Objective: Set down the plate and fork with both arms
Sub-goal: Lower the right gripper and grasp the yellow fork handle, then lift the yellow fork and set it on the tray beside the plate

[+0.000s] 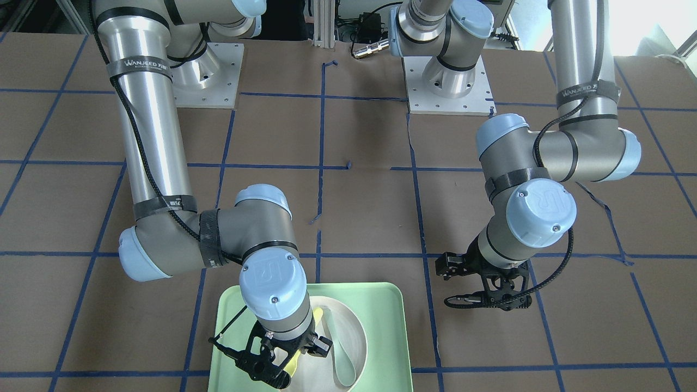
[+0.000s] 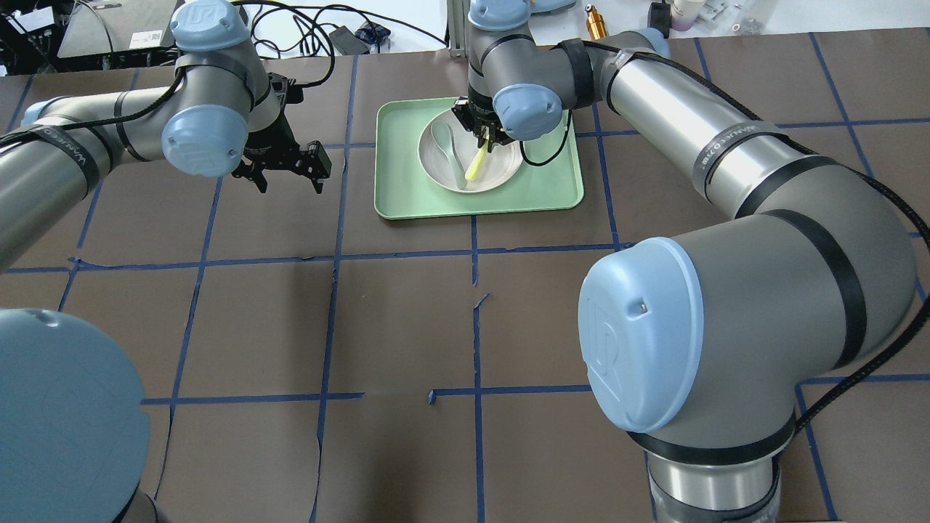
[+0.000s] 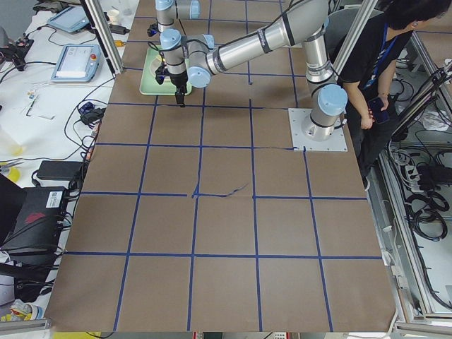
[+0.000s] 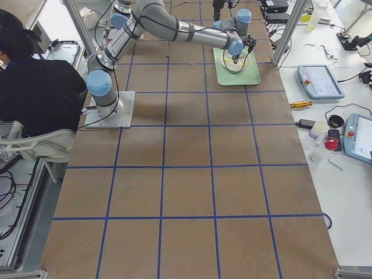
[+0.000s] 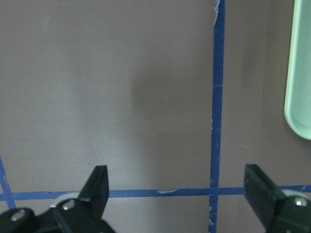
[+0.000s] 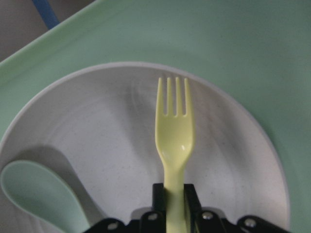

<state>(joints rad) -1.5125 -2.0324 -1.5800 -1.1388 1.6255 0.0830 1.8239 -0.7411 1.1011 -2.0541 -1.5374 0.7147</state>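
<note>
The off-white plate (image 2: 501,165) lies in the mint-green tray (image 2: 552,181); it also shows in the front view (image 1: 351,326) and the right wrist view (image 6: 97,145). My right gripper (image 6: 174,194) is shut on the handle of the pale-yellow fork (image 6: 175,126). It holds the fork (image 2: 476,165) over the plate, tines toward the rim. In the front view this gripper (image 1: 275,365) hides most of the fork (image 1: 318,314). My left gripper (image 2: 287,171) is open and empty above bare table to the left of the tray, as the left wrist view (image 5: 177,194) shows.
A pale green-grey spoon (image 2: 445,142) lies in the plate beside the fork, also in the right wrist view (image 6: 39,194). The tray's edge (image 5: 299,73) shows at the right of the left wrist view. Blue tape lines (image 5: 216,97) cross the brown table.
</note>
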